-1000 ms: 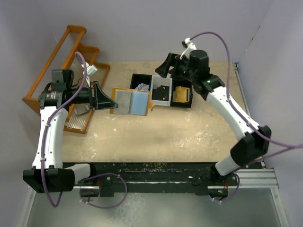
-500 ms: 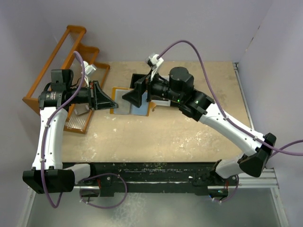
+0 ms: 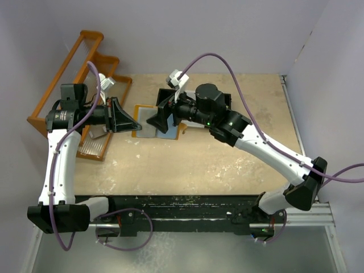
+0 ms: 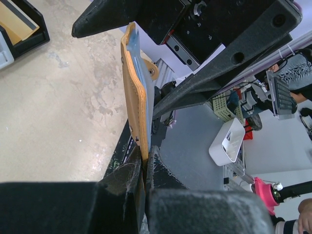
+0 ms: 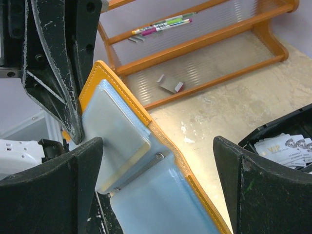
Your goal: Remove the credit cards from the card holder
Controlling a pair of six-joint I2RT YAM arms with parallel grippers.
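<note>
The left pincer (image 4: 145,157) is pinching the card holder (image 5: 127,134) by its edge, propping it open for the right pincer (image 5: 157,144), which is hovering spread wide over it.

Your holder (image 5: 126,131) shows a tan-orange stitched rim around pale blue-grey, clear-fronted pockets. The left tool (image 3: 132,123) and the right tool (image 3: 159,118) are both black, on white arms (image 3: 57,165) with black joints. The surface (image 3: 187,165) is beige, mottled with paler patches. The rack (image 3: 60,85) is orange and the tray (image 5: 285,124) is black.
</note>
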